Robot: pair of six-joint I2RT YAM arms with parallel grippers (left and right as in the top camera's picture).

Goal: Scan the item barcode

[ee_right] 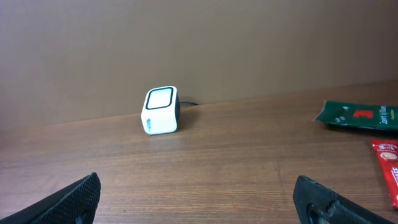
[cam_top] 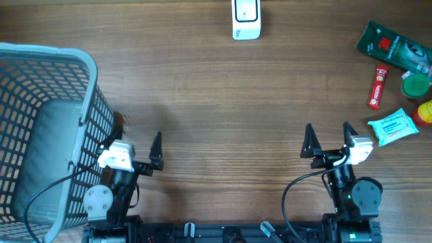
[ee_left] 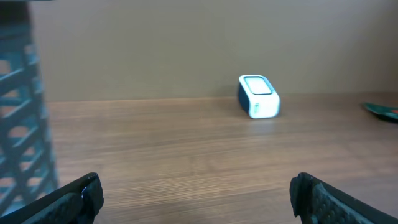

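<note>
The white barcode scanner (cam_top: 245,19) stands at the far edge of the table, also seen in the left wrist view (ee_left: 259,96) and the right wrist view (ee_right: 160,110). Several items lie at the right: a green packet (cam_top: 395,46), a red stick pack (cam_top: 378,88), a green lid (cam_top: 415,84) and a light blue wipes pack (cam_top: 393,127). My left gripper (cam_top: 138,138) hangs open near the front edge beside the basket, nothing between its fingers (ee_left: 196,199). My right gripper (cam_top: 329,138) is open and empty too (ee_right: 199,199), just left of the wipes pack.
A large grey-blue mesh basket (cam_top: 40,128) fills the left side, its wall close to my left gripper (ee_left: 22,143). A yellow object (cam_top: 425,111) sits at the right edge. The green packet (ee_right: 360,116) and red stick pack (ee_right: 388,165) show in the right wrist view.
</note>
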